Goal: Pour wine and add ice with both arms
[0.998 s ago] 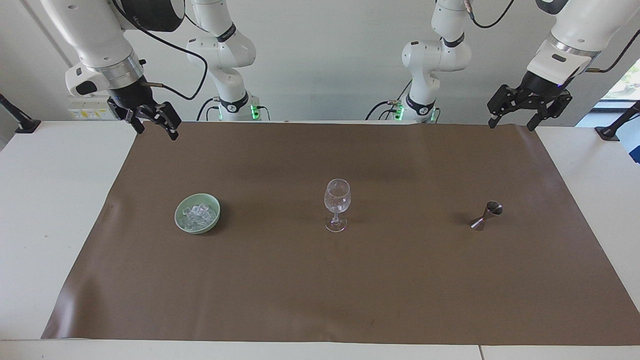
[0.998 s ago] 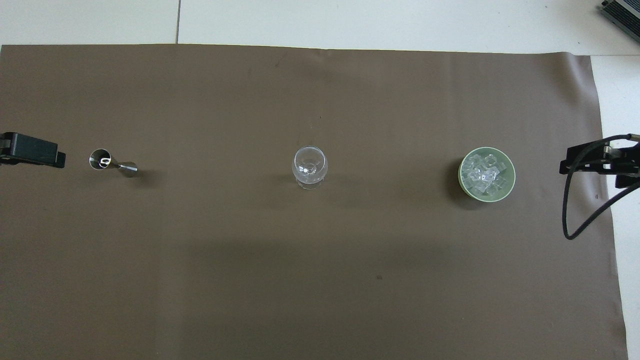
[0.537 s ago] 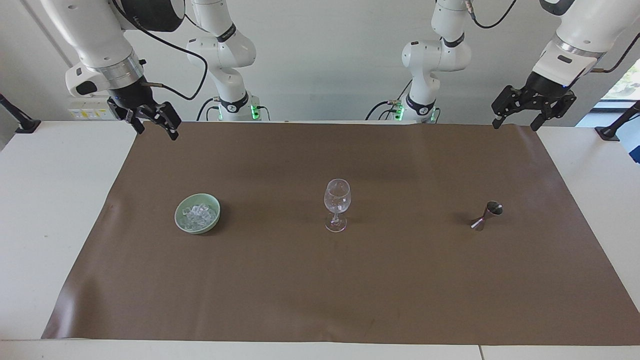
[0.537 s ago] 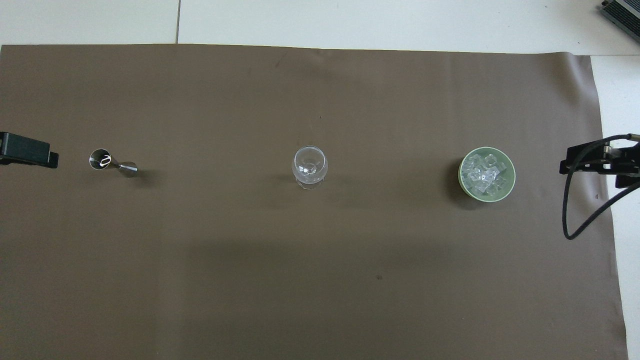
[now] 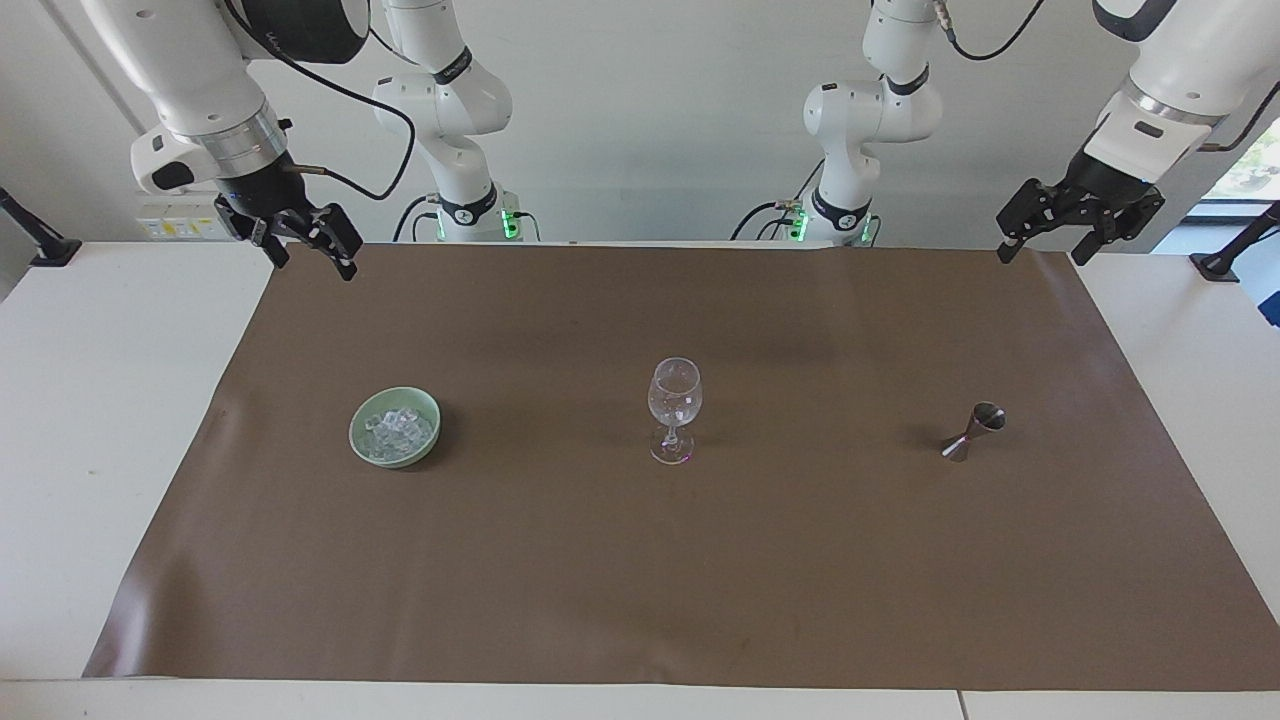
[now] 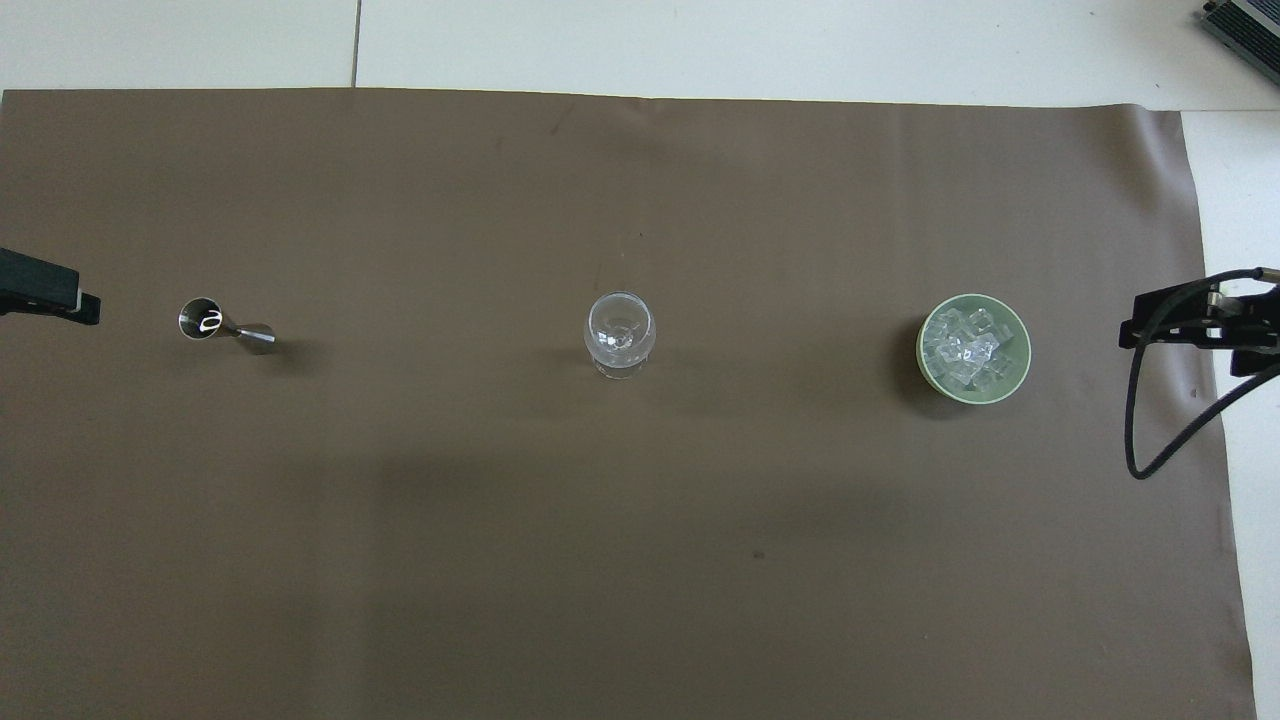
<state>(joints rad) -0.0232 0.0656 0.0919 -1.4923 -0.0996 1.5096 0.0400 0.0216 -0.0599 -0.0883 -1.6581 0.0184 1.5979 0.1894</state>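
Note:
A clear stemmed wine glass point(image 5: 675, 408) stands at the middle of the brown mat; it also shows in the overhead view point(image 6: 620, 335). A pale green bowl point(image 5: 361, 437) holding ice point(image 5: 398, 430) sits toward the right arm's end, and bowl point(image 6: 1020, 372) and ice point(image 6: 965, 345) show from overhead. A small steel jigger point(image 5: 973, 432) stands toward the left arm's end, also seen from overhead point(image 6: 225, 327). I cannot make out the wine. My left gripper point(image 5: 1042, 252) hangs open and empty over the mat's corner, and my right gripper point(image 5: 314, 262) is open and empty over the other corner.
The brown mat point(image 5: 640, 580) covers most of the white table point(image 5: 110, 400). A black cable point(image 6: 1140, 420) loops down from the right wrist. From overhead only the tip of the left gripper point(image 6: 50, 292) and part of the right gripper point(image 6: 1190, 330) show at the edges.
My left gripper has sunk a little and drawn back toward the left arm's end of the table, away from the jigger. The right arm has not moved.

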